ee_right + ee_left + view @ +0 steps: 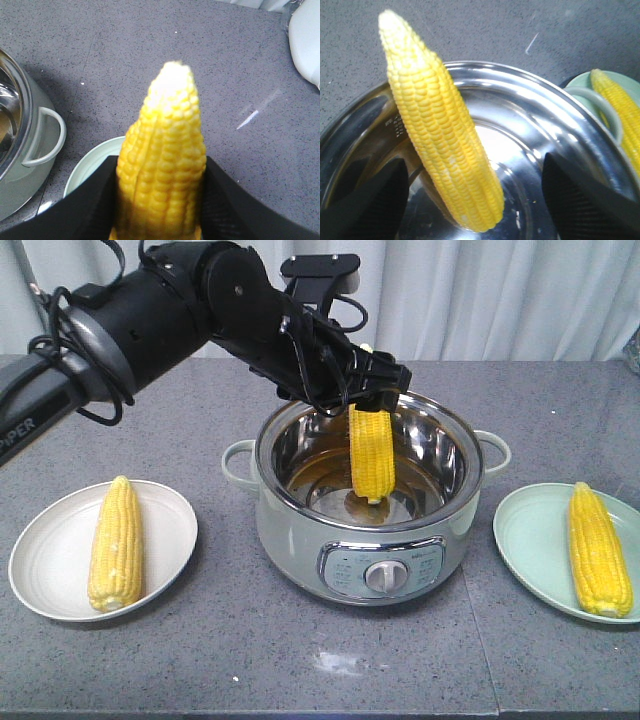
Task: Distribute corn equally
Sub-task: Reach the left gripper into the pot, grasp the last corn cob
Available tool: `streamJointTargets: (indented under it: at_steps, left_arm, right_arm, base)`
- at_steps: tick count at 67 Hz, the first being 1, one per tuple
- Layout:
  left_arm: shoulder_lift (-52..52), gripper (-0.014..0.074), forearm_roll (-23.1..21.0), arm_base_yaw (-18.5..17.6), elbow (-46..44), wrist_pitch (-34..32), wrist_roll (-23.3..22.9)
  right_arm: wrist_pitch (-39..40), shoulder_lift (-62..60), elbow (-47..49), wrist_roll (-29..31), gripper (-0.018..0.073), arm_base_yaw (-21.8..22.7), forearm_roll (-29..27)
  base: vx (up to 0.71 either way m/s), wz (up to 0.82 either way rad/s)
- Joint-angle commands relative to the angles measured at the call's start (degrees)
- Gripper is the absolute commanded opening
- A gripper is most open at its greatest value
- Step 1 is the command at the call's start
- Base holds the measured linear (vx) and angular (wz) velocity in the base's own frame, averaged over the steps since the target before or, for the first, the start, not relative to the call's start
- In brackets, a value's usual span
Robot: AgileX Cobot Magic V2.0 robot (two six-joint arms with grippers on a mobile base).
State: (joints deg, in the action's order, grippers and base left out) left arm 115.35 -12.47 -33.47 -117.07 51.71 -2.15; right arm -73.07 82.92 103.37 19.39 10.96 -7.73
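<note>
Now the left arm [180, 300] stretches in from the side, thick and black. Its elbow is high and its wrist is bent downward, so the left claw [378, 390] hangs over the pot [300, 540]. The fingers [590, 200] stand wide apart, and the wrist view shows neither one pressing anything. Between them a first cob [371, 455] stands nearly upright, its tip poking above the claw and its blunt end down inside the pot, near the steel floor. Lower and off to that claw's left, a second cob [115, 545] lies on a white plate [45, 560] on the counter [300, 670]. To the claw's right, a third cob [598, 550] lies on a green plate [525, 540]. The right claw [159, 162] shows only in its own wrist view. There both fingers sit tight against the flanks of another cob [167, 115], whose tip points away, with a green rim below the claw.
</note>
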Motion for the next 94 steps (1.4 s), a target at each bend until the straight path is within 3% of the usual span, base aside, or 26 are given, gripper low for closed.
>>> streamJointTargets:
  at_steps: [1, 37, 75, 83, 94]
  left_arm:
    - [-2.42, 0.0525, -0.01, -0.33, -1.51, -3.32, -1.79]
    - [3.05, 0.0525, 0.85, -0.33, -1.58, -6.56, -5.62]
    - [6.55, 0.0522, -2.75, -0.33, -1.58, -9.68, -6.16]
    - [6.55, 0.0461, -2.75, -0.33, -1.58, -9.87, -6.16]
    - [6.55, 0.0285, -2.75, -0.33, -1.58, -9.94, -6.16]
  right_arm:
    - [-0.03, -1.87, 1.37, 0.57, 0.0005, 0.27, -0.45]
    - [-0.03, -1.87, 1.37, 0.57, 0.0005, 0.27, -0.45]
    - [-0.03, -1.87, 1.37, 0.57, 0.0005, 0.27, -0.45]
    - [-0.03, -1.87, 1.37, 0.57, 0.0005, 0.27, -0.45]
    - [-0.03, -1.87, 1.37, 0.57, 0.0005, 0.27, -0.45]
  base:
    - [0.0, 0.0]
    - [0.0, 0.0]
    - [0.0, 0.0]
    - [0.0, 0.0]
    - [0.0, 0.0]
